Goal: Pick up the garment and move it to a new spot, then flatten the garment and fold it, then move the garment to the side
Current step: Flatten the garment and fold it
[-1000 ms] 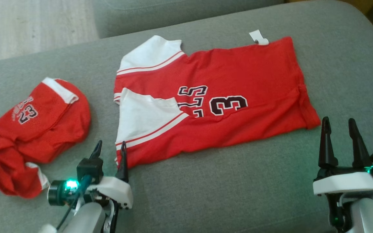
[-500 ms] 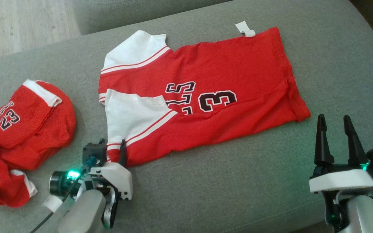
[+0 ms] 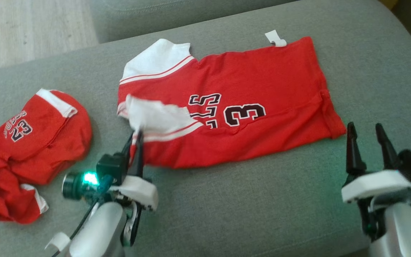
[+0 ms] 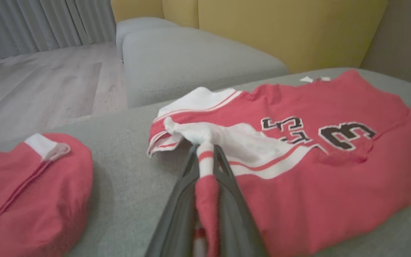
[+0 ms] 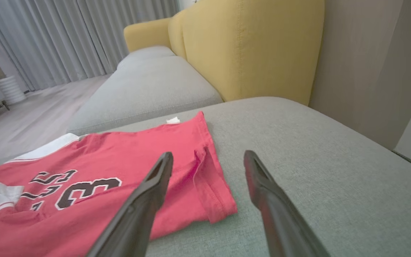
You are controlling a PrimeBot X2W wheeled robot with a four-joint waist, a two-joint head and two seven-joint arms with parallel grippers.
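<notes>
A red garment [image 3: 262, 85] with white sleeves and dark numbers lies folded lengthwise across the grey cushion [image 3: 244, 203]; it also shows in the left wrist view [image 4: 334, 167] and the right wrist view [image 5: 95, 160]. My left gripper [image 3: 136, 137] is shut on the garment's near left corner, lifting the white sleeve [image 3: 155, 116] off the cushion. In the left wrist view a strip of red and white cloth runs pinched between the two fingers [image 4: 227, 178]. My right gripper [image 3: 366, 132] stands open just off the garment's near right hem corner [image 5: 223, 210], with nothing between its fingers.
A second red garment [image 3: 30, 142], crumpled and marked 23, lies on the cushion at the left. A further grey cushion [image 4: 191, 60] and a yellow sofa back [image 5: 255, 46] stand behind. Wooden floor [image 3: 30, 28] lies beyond the cushion's far left edge.
My left gripper has closed on the garment's near left corner and raised it; the white sleeve has bunched up and lifted. The head camera has shifted slightly. My right gripper stays open.
</notes>
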